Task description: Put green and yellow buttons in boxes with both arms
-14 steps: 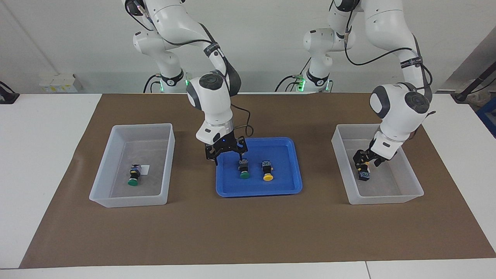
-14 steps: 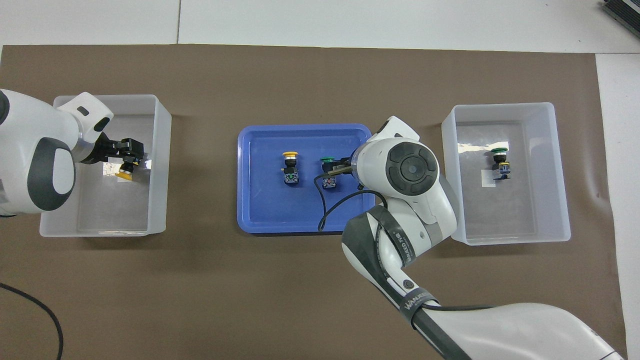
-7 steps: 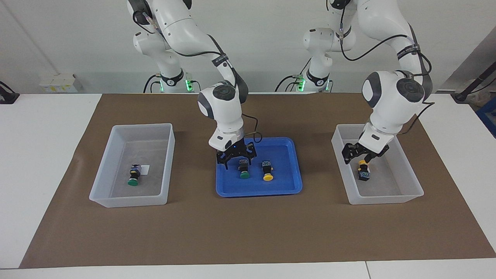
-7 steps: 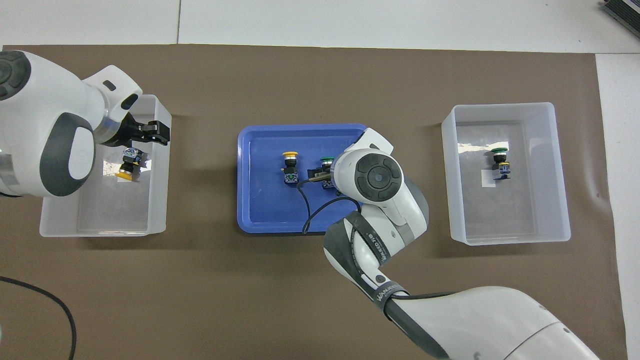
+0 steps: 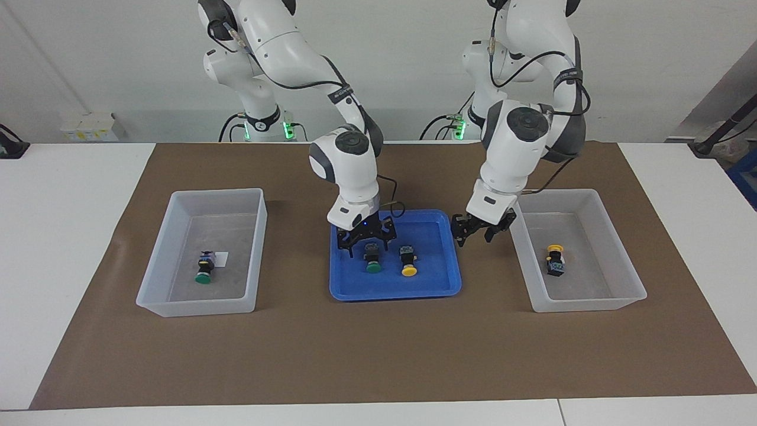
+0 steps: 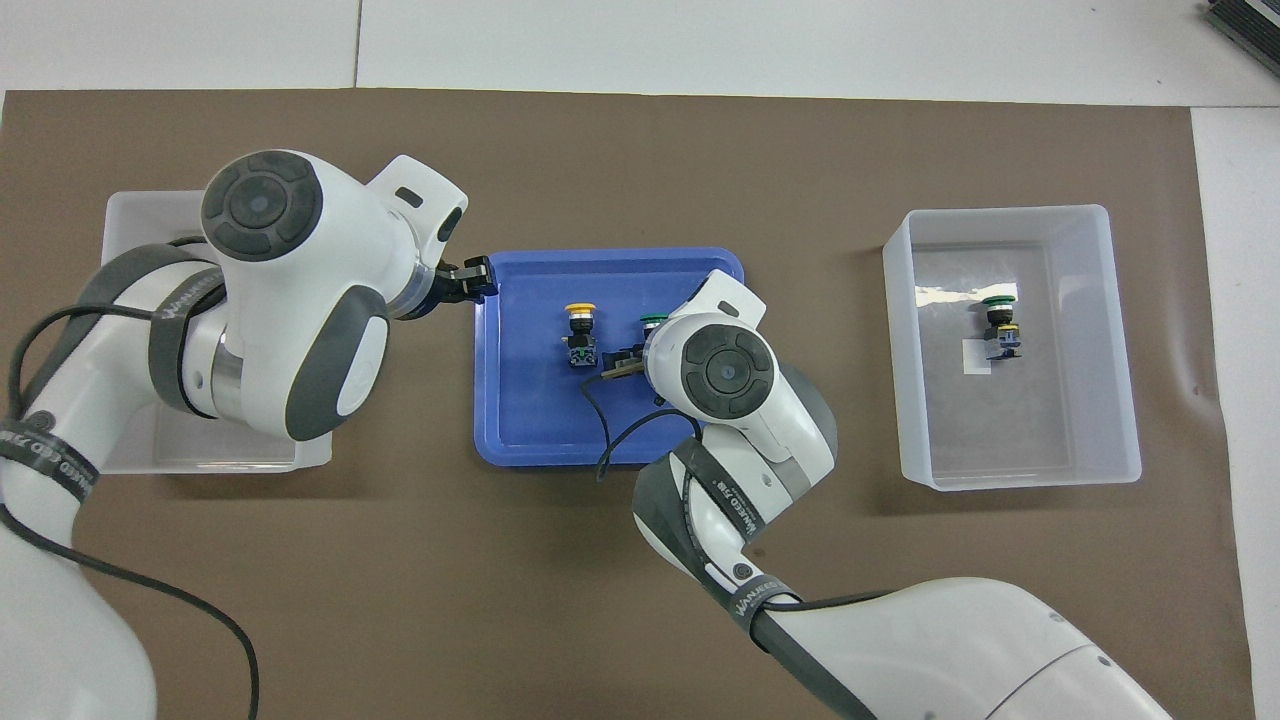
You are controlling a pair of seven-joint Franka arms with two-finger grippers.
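Brown paper covers the middle of the white bench, and on it lie a blue tray and two translucent boxes. Right gripper hangs low over the tray with its fingers spread to either side of a green button that lies on the tray floor; the fingers straddle the switch body without visibly clamping it, so the gripper is released. Just beside that button, toward the left arm's end of the tray, lies a yellow button, also on the tray floor. Left gripper hangs over the gap between the tray's rim and the box at the left arm's end, holding nothing, its fingers parted. In that box a second yellow button lies on the floor, near the middle. The box at the right arm's end holds a second green button, resting beside a small white label. In the overhead view the left arm's wrist hides most of its box.
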